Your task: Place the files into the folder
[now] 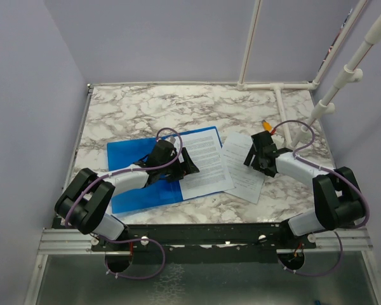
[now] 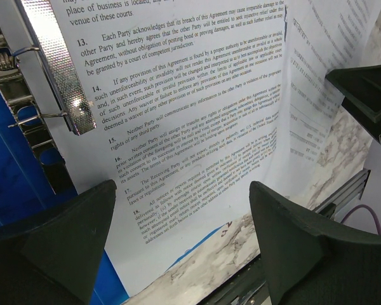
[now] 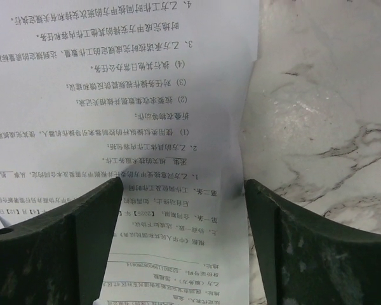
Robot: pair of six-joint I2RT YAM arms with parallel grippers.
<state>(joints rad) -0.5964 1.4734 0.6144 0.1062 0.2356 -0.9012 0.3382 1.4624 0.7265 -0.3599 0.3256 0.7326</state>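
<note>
Grey-veined white marble table (image 1: 146, 105). On its left-centre lies the flat, glossy, bright-blue plastic folder (image 1: 124, 152), opened out. Its long axis runs left to right, with the right end swung a little toward the far side. Files: two thin white paper sheets of dense black print. The English sheet (image 1: 206, 168), with numbered clauses, rests on the folder's right part, long axis near to far and tipped slightly off square. The Chinese sheet (image 1: 241, 178) lies on bare marble just right of it and is tilted further. Their edges meet; cannot tell which overlaps. Its text reads upside down in the right wrist view. A shiny metal clip (image 2: 57, 70) sits on the folder's inner face, at the English sheet's edge. Left gripper (image 2: 181, 244) hangs over the English sheet, dark jaws spread wide, nothing between them. Right gripper (image 3: 184, 235) hangs over the Chinese sheet's edge, jaws likewise apart, gripping nothing.
</note>
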